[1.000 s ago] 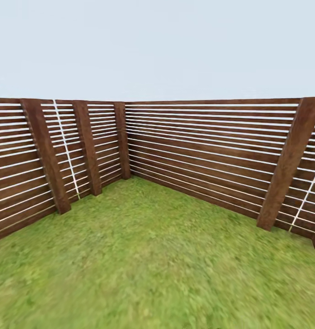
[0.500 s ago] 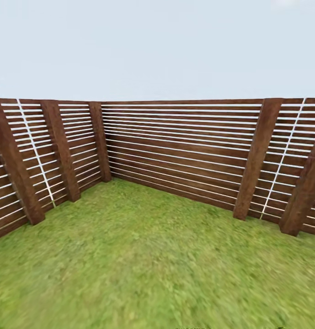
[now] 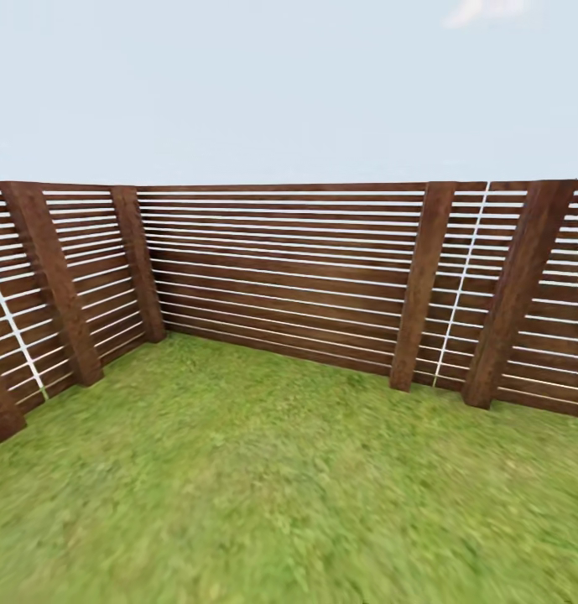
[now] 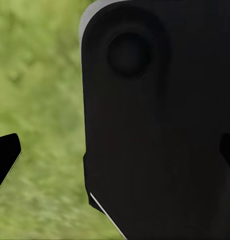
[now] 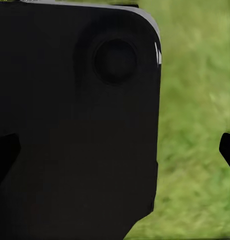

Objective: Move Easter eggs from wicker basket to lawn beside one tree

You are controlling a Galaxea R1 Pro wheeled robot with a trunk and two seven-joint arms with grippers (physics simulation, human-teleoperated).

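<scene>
The lawn (image 3: 272, 486) spreads out in mottled green up to a corner of the garden's dark brown slat fence (image 3: 280, 277) in the head view. The Easter eggs, the wicker basket and the tree are out of view. In the left wrist view my left gripper (image 4: 117, 155) is open, with one black fingertip (image 4: 6, 157) at each edge of the picture and a dark robot panel (image 4: 155, 125) behind. My right gripper (image 5: 117, 150) is likewise open in front of a dark panel (image 5: 75, 120), with blurred grass (image 5: 195, 150) beyond. Nothing is held.
The fence closes the lawn off ahead and to the left, meeting at a corner post (image 3: 142, 268). Thick posts (image 3: 419, 285) stand along its right stretch. Pale sky fills the upper third of the head view.
The whole head view has slid left: the fence corner moved from centre-left toward the left edge and more fence posts appeared at the right. That is the camera turning right.
</scene>
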